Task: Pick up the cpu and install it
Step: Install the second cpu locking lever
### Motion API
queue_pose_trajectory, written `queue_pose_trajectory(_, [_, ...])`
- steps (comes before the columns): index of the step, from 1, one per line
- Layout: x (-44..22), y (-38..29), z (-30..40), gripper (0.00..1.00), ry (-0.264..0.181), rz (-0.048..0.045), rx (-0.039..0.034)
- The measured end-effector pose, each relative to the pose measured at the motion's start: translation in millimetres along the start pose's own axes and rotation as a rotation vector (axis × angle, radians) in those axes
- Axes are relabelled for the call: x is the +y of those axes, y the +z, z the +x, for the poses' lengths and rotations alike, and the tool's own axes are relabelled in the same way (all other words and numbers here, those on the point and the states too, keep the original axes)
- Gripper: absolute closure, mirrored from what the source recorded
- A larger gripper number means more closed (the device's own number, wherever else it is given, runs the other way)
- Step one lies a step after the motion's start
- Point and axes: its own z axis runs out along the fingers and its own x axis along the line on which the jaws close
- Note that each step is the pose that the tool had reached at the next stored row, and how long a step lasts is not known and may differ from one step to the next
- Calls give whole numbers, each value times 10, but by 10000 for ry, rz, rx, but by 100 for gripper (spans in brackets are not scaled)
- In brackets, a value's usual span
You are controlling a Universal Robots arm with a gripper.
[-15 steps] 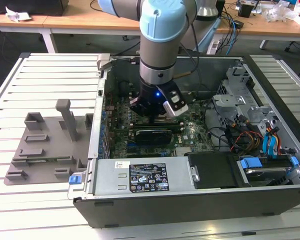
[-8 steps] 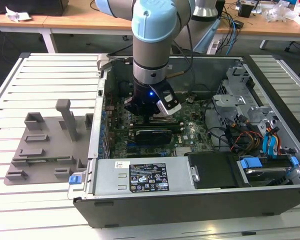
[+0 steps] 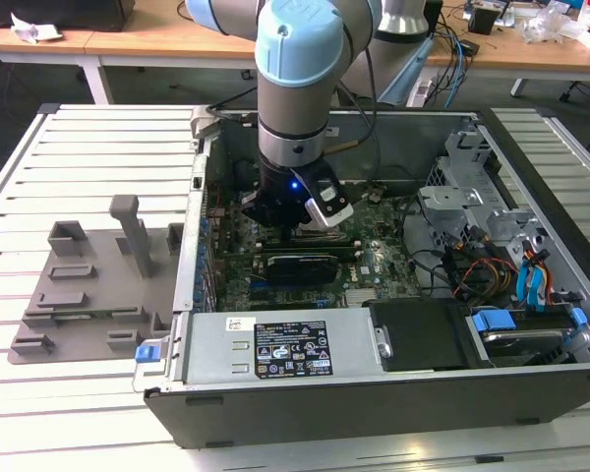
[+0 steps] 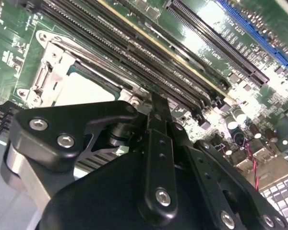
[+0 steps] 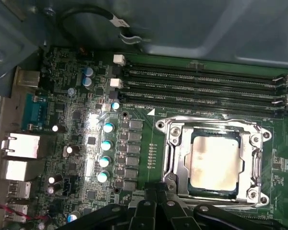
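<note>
1. Silvery metal marks the cpu (image 5: 215,165): in the first wrist view we see it lying flat inside the socket frame (image 5: 170,143) on the motherboard (image 5: 77,120), its edges parallel to the frame's sides.
2. We see the gripper (image 5: 158,188) hanging low over the board just beside one edge of that frame. Its fingers (image 4: 161,117) are drawn together with nothing between them, so the chip is not in its hold.
3. We judge the placing largely done, since the chip sits within the frame and looks level, with no corner riding up that we can see.
4. In the exterior view we see the arm (image 3: 300,59) reaching straight down into the open case (image 3: 374,393), well away from the grey tray (image 3: 88,285) on the slatted table (image 3: 79,128) at that view's left.
5. To do this step well, we would keep any motion near the socket slow and vertical. A sideways drag could nudge the chip off its seat or scrape the fine contacts beneath it.
6. We would also mind the memory slots (image 5: 201,84) running just beside the frame, and the capacitors (image 5: 105,143) near its other side, since the black fingers have little room there.
7. We cannot tell whether the chip's notches are matched to the socket keys, so seating should be checked before any load is put on it.
</note>
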Motion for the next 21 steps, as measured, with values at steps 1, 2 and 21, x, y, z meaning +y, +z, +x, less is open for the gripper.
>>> queue_pose_trajectory(1, [2,-34,1,89,1,7,3])
queue_pose_trajectory(2, [4,-58,1,89,2,10,4])
queue_pose_trajectory(21, [160,-98,-323,89,2,360,40])
